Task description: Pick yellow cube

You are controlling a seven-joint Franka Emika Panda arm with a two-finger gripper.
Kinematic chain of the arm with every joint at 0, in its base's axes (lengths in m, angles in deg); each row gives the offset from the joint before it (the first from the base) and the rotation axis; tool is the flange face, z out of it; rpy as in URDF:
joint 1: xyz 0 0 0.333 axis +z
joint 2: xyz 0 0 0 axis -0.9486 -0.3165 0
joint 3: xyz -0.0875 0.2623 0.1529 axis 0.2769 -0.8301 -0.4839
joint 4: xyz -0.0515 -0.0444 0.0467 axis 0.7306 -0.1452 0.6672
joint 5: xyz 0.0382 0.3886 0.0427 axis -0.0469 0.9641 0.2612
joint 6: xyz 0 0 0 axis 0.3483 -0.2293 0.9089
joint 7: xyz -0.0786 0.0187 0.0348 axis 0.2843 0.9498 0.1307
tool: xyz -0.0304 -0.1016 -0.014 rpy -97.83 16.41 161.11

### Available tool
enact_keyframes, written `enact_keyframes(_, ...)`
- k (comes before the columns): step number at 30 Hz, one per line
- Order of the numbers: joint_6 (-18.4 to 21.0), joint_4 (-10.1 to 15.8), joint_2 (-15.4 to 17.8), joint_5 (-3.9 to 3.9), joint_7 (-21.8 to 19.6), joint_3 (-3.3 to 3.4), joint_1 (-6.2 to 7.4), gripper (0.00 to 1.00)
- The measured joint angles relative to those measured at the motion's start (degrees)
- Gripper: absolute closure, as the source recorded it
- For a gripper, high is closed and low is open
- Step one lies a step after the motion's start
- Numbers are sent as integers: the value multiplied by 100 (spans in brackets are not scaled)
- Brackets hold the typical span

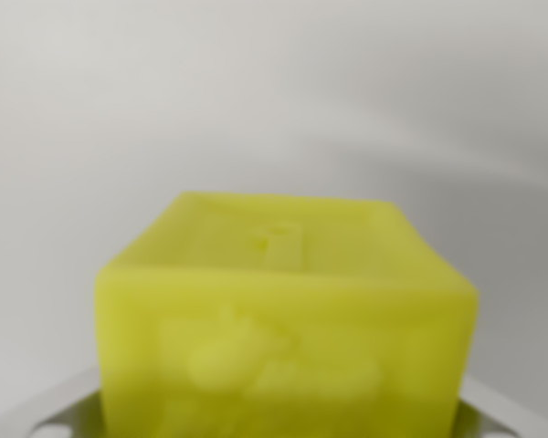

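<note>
Yellow cube (288, 328) fills the lower centre of the wrist view, very close to the lens and out of focus. Top face and one side face visible; there's some raised or embossed relief on both, too blurred to read. It sits square to the camera, slightly more of it toward the wrist view's right.

Grey metal-looking parts show at both bottom corners — one piece at the wrist view's left (55, 406), one at the wrist view's right (507, 411). Probably the gripper fingers or their mounts flanking the cube, but the fingertips themselves are out of frame. So: can't tell how wide the jaws stand, or whether they're pressing on the cube at all. The grey parts look to run right up to the cube's lower sides, but actual contact isn't confirmable.

Background is plain pale grey (274, 100) with a soft shadow band across the upper right. No clear table edge, and no contact shadow visible under the cube, since its base is cut off by the frame. That means I can't say whether the cube rests on the surface or is lifted off it.

Progress, as a judgement: the approach is done — cube is centred between the finger bodies, right where a grasp would happen. Whether the close and lift are done is open. Left to confirm: firm grip, then cube clear of the surface.
</note>
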Motion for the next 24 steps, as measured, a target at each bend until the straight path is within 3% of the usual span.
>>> enact_keyframes(24, 844, -151, 695, -65, -47, -1, -6, 100)
